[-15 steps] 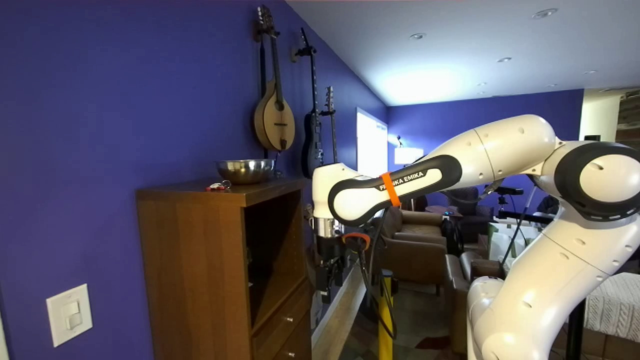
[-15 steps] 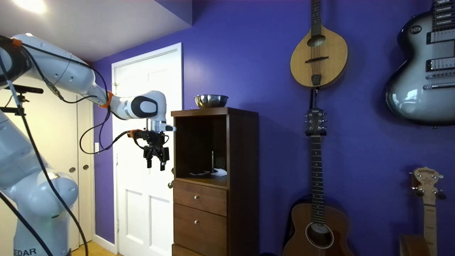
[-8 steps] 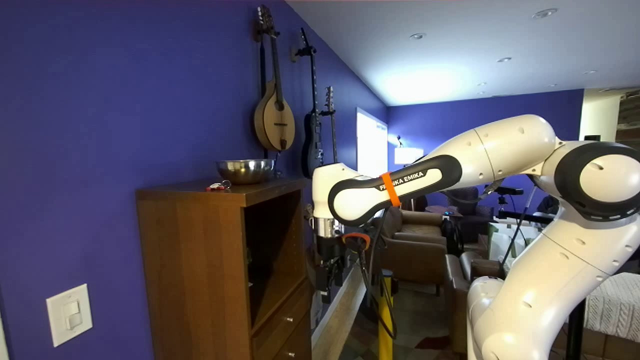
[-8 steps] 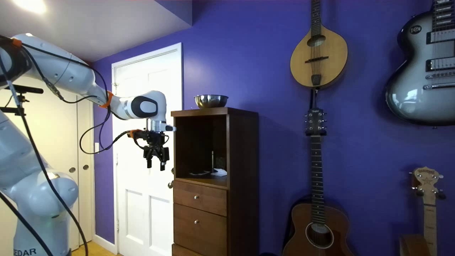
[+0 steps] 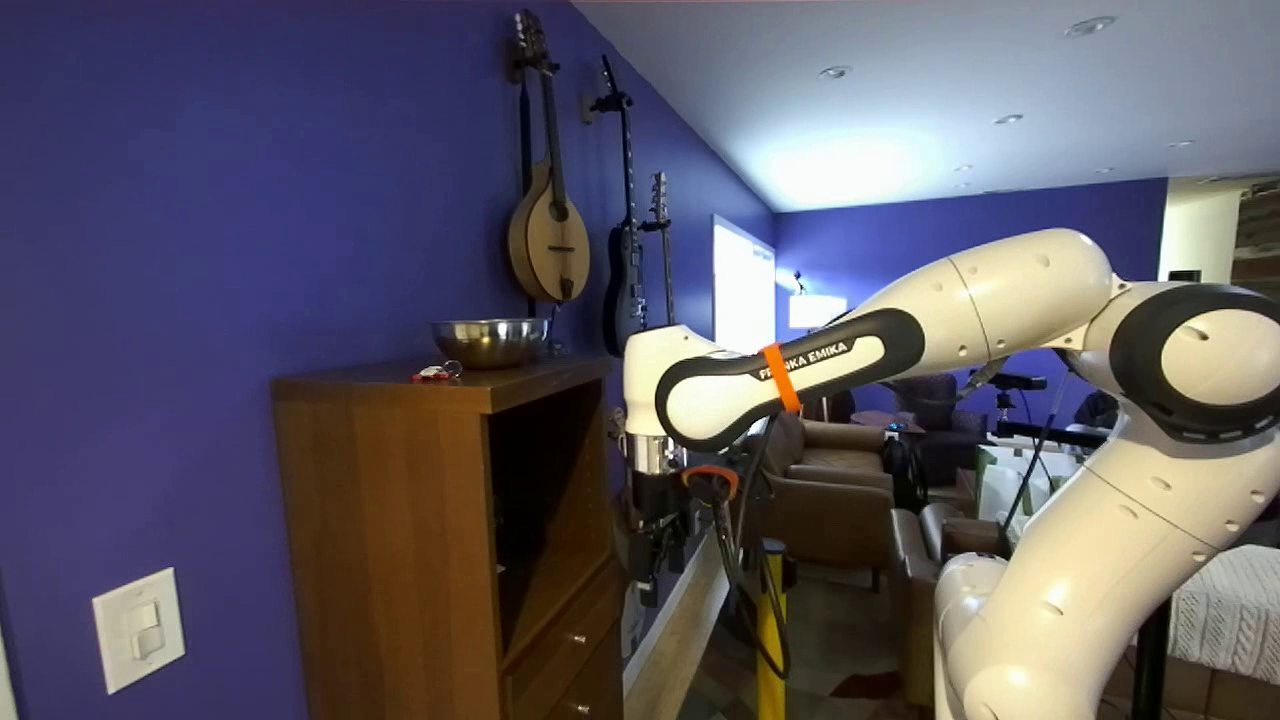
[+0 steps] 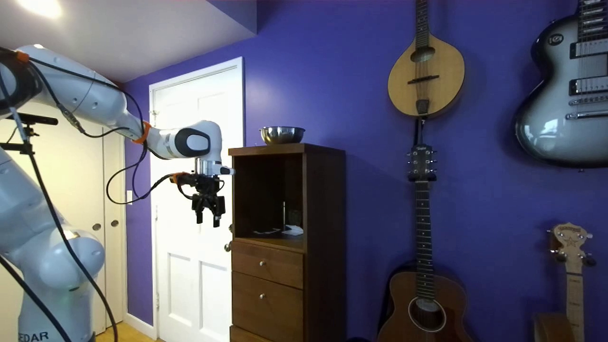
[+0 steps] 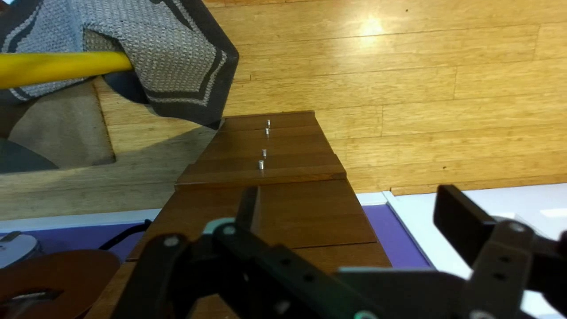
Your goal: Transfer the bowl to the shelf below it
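Note:
The shiny silver bowl (image 5: 490,345) sits upright on top of the brown wooden cabinet, and it shows there in an exterior view (image 6: 282,136) too. The shelf (image 6: 280,241) is the floor of the cabinet's open compartment, below the bowl. My gripper (image 6: 208,221) points down in front of the cabinet, lower than the bowl and apart from it. Its fingers stand wide apart with nothing between them, as the wrist view (image 7: 347,206) shows. The bowl is out of the wrist view.
The cabinet (image 5: 390,540) has drawers with small knobs below the compartment. White papers (image 6: 293,230) and a thin upright item lie on the shelf. Red keys (image 5: 437,372) lie beside the bowl. A mandolin (image 6: 426,76) and guitars hang nearby. A yellow post (image 5: 770,630) stands close by.
The gripper has stayed in place in both exterior views. The bowl and the cabinet have not moved.

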Controlling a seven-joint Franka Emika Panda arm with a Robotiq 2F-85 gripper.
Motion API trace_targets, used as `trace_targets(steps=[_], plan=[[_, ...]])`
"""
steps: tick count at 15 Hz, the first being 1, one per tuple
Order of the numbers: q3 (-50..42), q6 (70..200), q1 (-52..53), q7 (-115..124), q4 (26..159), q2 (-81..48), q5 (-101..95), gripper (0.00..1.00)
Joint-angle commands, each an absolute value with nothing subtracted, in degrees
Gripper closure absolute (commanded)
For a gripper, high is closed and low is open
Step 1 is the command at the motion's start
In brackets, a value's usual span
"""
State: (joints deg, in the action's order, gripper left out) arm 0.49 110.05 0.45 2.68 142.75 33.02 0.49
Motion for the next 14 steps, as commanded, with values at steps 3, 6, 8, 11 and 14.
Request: trace_targets(steps=[3,6,8,11,14], plan=[[2.47,108.02,-2.17,15.74,139.63,37.13,2.23,0.0],[2.35,104.05,-5.05,21.78,136.17,40.03,1.2,0.0],[1.55,101.06,-6.99,23.47,133.22,42.62,1.32,0.0],[1.19,101.61,-10.46,27.47,127.42,42.85,1.78,0.0],[0.84,104.31,-13.41,31.31,121.2,41.31,2.0,0.0]])
